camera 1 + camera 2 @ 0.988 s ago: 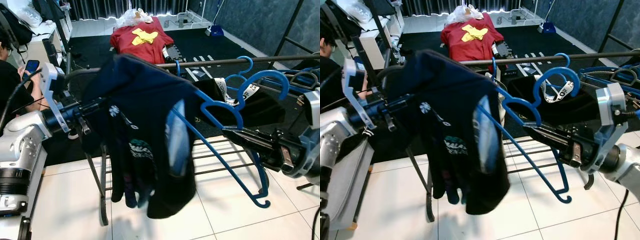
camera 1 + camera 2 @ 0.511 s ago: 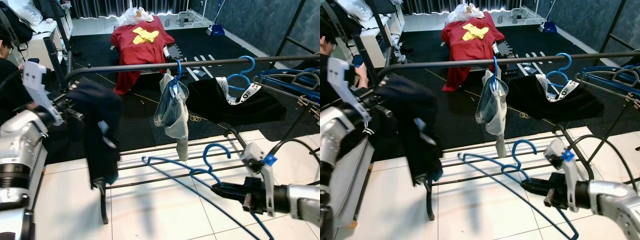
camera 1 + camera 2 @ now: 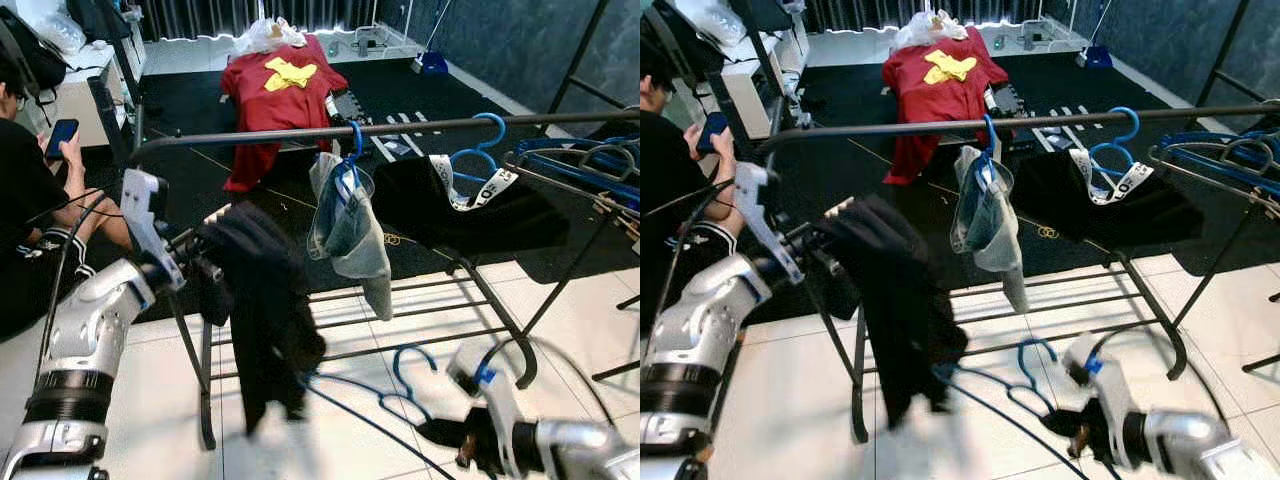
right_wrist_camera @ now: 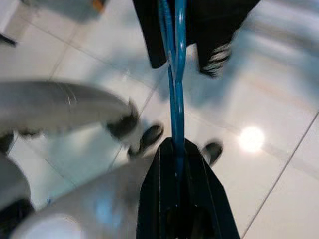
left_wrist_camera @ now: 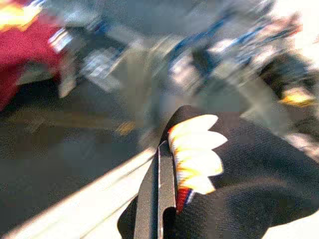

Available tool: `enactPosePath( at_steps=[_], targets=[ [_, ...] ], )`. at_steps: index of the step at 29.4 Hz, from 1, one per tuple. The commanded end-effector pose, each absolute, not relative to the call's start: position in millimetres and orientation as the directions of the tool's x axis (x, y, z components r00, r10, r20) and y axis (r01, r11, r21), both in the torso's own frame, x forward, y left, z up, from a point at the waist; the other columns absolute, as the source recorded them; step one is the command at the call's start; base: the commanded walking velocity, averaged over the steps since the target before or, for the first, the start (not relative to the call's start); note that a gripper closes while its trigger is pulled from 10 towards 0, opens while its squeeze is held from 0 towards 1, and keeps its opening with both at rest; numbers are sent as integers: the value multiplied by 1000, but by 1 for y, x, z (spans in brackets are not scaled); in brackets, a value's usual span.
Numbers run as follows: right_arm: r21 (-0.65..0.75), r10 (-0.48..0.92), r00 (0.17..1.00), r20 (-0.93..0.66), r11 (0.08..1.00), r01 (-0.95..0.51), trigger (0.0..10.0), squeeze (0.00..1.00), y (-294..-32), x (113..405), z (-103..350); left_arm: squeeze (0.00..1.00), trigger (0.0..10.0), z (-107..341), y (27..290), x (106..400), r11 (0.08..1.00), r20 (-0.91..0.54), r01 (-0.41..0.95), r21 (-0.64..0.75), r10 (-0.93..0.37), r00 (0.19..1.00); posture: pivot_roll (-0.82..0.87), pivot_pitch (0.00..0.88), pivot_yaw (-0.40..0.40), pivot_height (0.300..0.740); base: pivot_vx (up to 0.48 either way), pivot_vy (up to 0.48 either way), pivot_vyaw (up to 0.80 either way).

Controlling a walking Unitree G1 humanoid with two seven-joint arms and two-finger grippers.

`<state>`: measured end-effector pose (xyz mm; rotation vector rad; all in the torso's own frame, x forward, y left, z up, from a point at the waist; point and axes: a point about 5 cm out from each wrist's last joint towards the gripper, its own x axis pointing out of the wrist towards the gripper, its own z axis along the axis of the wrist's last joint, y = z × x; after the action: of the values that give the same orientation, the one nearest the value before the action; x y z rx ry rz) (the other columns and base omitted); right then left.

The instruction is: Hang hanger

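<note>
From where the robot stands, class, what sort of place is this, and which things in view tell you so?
Probably a room in a home used for drying laundry: a metal drying rack with clothes on blue hangers, a red shirt laid out behind, a white tiled floor.

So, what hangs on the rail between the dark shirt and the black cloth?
A grey garment on a blue hanger, seen in both eye views, between the dark shirt and the black cloth.

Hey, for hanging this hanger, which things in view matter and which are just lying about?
Part of the job:
blue hanger, held by the right gripper
dark garment, held by the left gripper
rack rail

Just lying about:
red shirt
grey garment already hung
person with a phone
</note>
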<state>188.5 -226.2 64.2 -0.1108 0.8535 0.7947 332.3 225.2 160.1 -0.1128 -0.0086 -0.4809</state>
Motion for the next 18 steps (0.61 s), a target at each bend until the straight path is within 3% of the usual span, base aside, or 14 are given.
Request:
enactPosePath(
  at_steps=[1, 3, 4, 7, 8, 10, 11, 14, 15, 18],
  targets=[
    [189, 564, 433, -703, 735, -651, 10000, 0, -224, 190, 60, 0, 1176, 145, 239, 327, 932, -38, 357, -64, -359, 932, -22, 56, -7, 740, 0, 0, 0],
    [184, 551, 455, -699, 754, -631, 10000, 0, -223, 189, 56, 0, 1176, 130, 245, 322, 954, -96, 297, -47, -300, 949, -22, 56, -7, 740, 0, 0, 0],
    [159, 522, 514, -681, 790, -592, 10000, 0, -222, 191, 51, 0, 3765, 103, 249, 308, 976, -194, 215, -37, -218, 956, -26, 60, -5, 740, 0, 0, 0],
    [132, 500, 560, -661, 812, -569, 10000, 0, -222, 194, 50, 0, 3765, 87, 246, 297, 982, -247, 184, -52, -191, 950, -26, 60, -5, 740, 0, 0, 0],
    [136, 466, 654, -596, 861, -490, 10000, 0, -223, 201, 52, 0, 7176, 63, 240, 281, 987, -314, 123, -104, -150, 938, -24, 62, -10, 740, 0, 0, 0],
    [141, 455, 676, -579, 873, -467, 10000, 0, -224, 202, 52, 0, 7176, 57, 238, 277, 987, -330, 107, -117, -140, 934, -24, 62, -10, 740, 0, 0, 0],
    [140, 449, 688, -570, 879, -457, 10000, 0, -224, 203, 52, 0, 10000, 54, 237, 275, 988, -339, 98, -122, -134, 931, -24, 61, -11, 740, 0, 0, 0],
    [109, 389, 749, -536, 912, -395, 10000, 0, -226, 205, 47, 0, 10000, 41, 225, 264, 987, -361, 115, -109, -147, 921, -30, 59, -15, 740, 0, 0, 0],
    [113, 327, 797, -508, 942, -315, 10000, 0, -223, 202, 35, 0, 10000, 29, 211, 252, 986, -363, 153, -68, -167, 917, -26, 55, -17, 740, 0, 0, 781],
    [147, 275, 829, -487, 961, -233, 10000, 0, -220, 196, 25, 0, 10000, 18, 207, 242, 989, -376, 135, -61, -148, 915, -25, 53, -18, 740, 0, 0, 781]
  ],
)
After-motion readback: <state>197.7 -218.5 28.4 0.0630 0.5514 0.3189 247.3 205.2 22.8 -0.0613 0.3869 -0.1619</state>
